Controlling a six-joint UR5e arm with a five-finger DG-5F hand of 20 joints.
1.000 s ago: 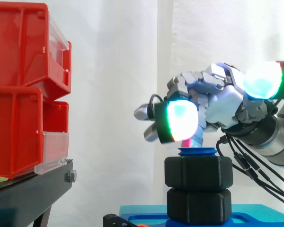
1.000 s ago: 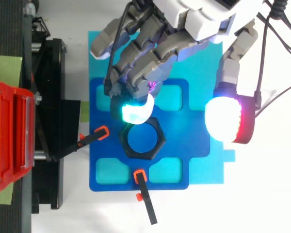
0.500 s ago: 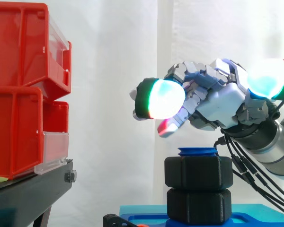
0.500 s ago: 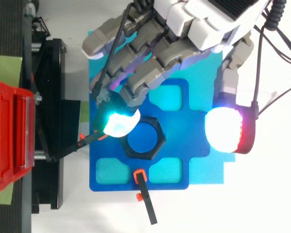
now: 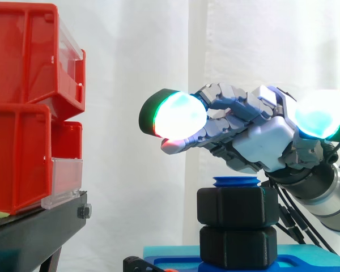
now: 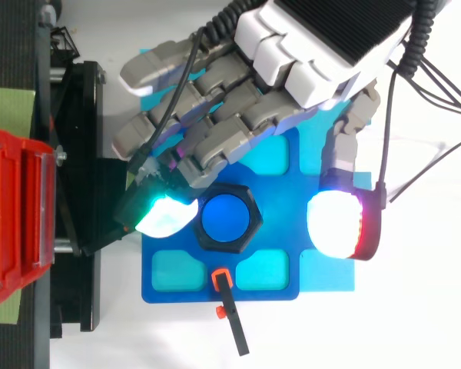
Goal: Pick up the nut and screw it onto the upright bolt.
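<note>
One hand (image 5: 265, 143), fingers (image 5: 229, 110) straight, empty, hovering above nut (image 5: 238, 207)

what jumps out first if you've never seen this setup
The hand, fingers spread and tipped with glowing pads, hovers just above a black nut on the blue bolt, low in the side view. Next, the red bins stacked at the left edge.
</note>
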